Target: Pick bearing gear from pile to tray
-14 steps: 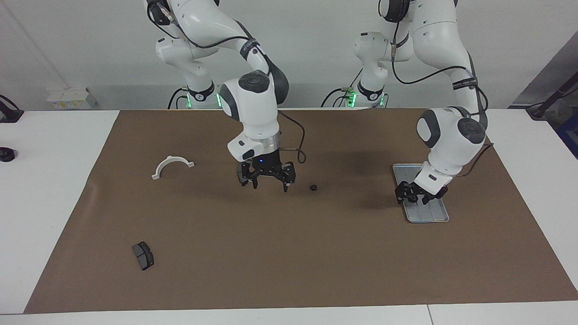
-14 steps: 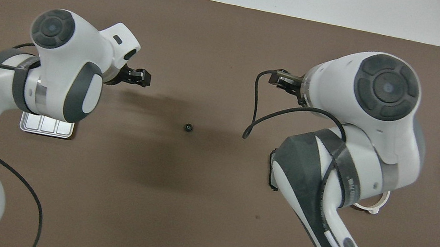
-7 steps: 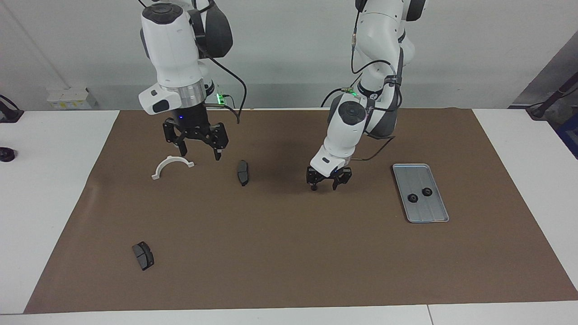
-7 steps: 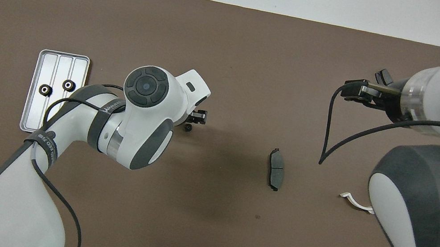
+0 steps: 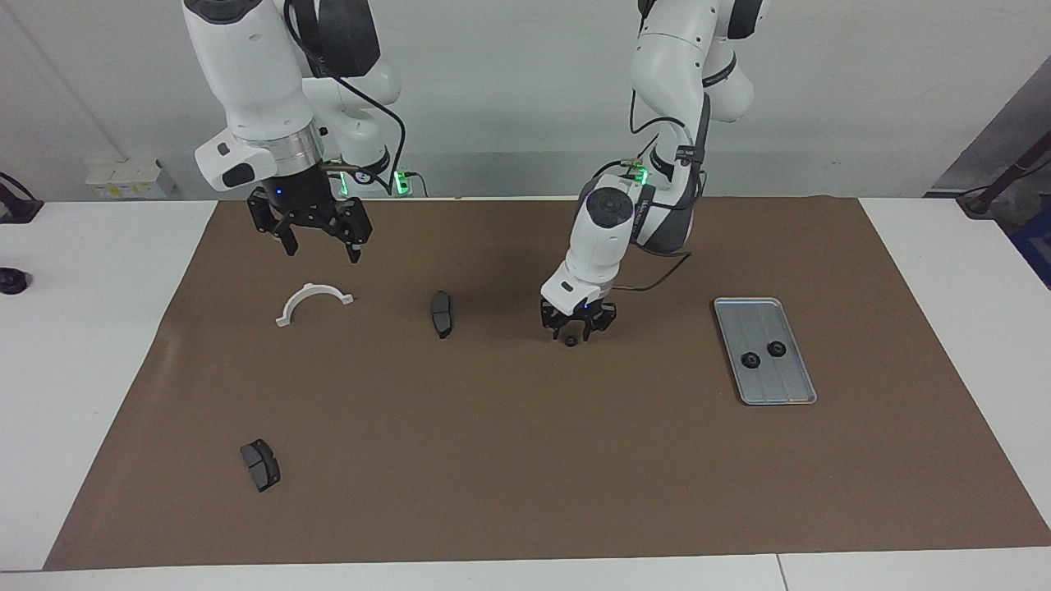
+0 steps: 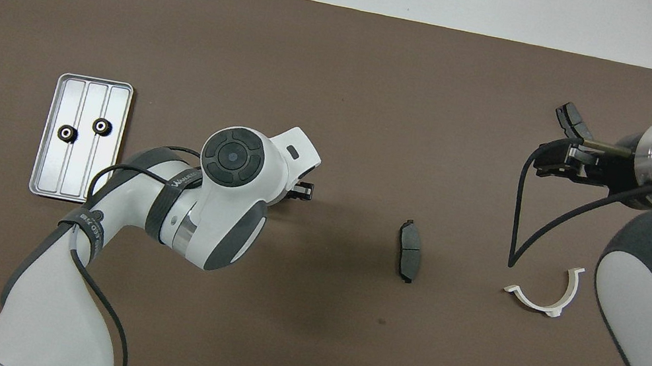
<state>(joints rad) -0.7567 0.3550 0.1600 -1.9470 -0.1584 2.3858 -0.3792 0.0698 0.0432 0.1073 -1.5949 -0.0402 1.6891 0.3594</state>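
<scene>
1. A small round black gear [image 5: 570,341] is seen on the matte brown mat [image 5: 525,460], under the left gripper [image 5: 574,332]; whether it is gripped cannot be told.
2. The flat ridged metal tray [image 5: 800,386] is placed at 3 o'clock of it, with two gears [image 5: 763,354].
3. The right gripper [image 5: 318,246] is held spread and empty over a white half-ring [image 5: 312,302].
4. Two dark pads [image 5: 442,313] are left on the mat.

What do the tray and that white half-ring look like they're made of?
Tray: probably metal, going by its silver-grey matte sheen, raised rim and pressed lengthwise ridges. White half-ring bracket: likely plastic, being uniformly white, dull and thin-walled, though painted metal can't be ruled out.
</scene>
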